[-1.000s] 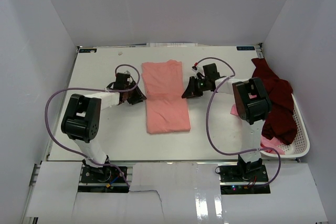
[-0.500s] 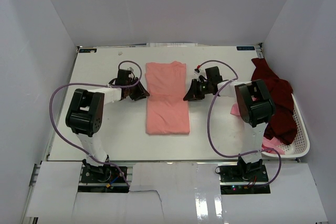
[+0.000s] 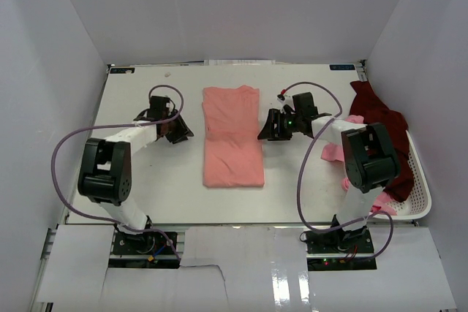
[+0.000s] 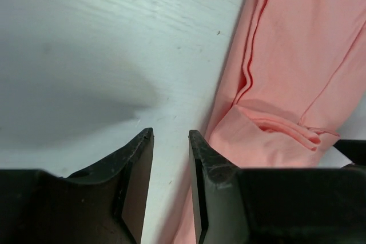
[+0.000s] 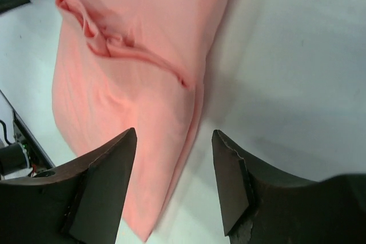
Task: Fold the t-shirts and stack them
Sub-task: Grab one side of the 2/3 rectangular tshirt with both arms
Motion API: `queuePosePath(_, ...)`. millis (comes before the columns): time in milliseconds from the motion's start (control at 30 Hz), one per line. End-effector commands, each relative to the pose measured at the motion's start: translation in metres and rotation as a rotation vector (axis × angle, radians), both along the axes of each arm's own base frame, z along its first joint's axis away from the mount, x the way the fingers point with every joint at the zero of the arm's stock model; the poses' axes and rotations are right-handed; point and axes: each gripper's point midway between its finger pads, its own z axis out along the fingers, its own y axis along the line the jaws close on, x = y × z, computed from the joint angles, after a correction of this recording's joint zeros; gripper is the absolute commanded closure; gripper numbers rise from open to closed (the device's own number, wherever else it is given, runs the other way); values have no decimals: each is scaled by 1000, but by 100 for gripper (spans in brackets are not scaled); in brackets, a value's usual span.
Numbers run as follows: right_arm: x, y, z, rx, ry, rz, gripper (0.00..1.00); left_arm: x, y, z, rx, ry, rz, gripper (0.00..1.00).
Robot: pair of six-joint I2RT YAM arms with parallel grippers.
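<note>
Nearest the arm bases, the white slotted plastic basket (image 3: 423, 196) is sitting at the right edge of the white tabletop (image 3: 146, 188). It is holding a crumpled dark maroon t-shirt (image 3: 384, 140), and a lighter pink t-shirt (image 3: 333, 153) is spilling over its left rim. Neither is being handled.

Farther in, the salmon-pink t-shirt (image 3: 232, 137) is lying flat at the middle of the tabletop as a long narrow strip, its sides turned in. It is lying a little straighter than a second ago.

The change is at its flanks. The left gripper (image 3: 174, 131), which was just beside the strip's left edge, is backing away, with bare tabletop now showing between them. Its jaws are standing a narrow gap apart, gripping nothing. The right gripper (image 3: 269, 128) is easing off only slightly and is hovering just beside the right edge. Its jaws are spread wide and empty, with the cloth's border under one finger.

Both arms are letting go, so the lengthwise folds are probably finished. What is likely coming is the crosswise fold, one end over the other. After that the two shirts in the basket are waiting to be folded and stacked.
</note>
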Motion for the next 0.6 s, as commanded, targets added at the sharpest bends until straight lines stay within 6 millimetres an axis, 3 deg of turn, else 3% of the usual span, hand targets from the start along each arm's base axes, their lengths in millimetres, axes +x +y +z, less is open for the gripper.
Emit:
queuePosePath(0,-19,-14,12,-33,-30,-14,38,-16,24,37,29,-52,36,58)
queuePosePath(133,-52,-20,16,-29,8,-16,37,-53,14,39,-57,-36,-4,52)
queuePosePath(167,-67,-21,8,-38,40,-8,37,-72,12,28,-84,2,7,46)
queuePosePath(267,-88,-19,5,-50,76,6,35,-95,0,18,-181,35,2,43)
queuePosePath(300,-101,-20,-3,-62,116,16,35,-111,-2,6,-200,66,2,43)
queuePosePath(367,-114,-17,-6,-53,151,27,34,-125,-8,-2,-250,86,1,43)
queuePosePath(567,-151,-12,-20,-37,250,37,26,-140,-14,-9,-261,90,-18,42)
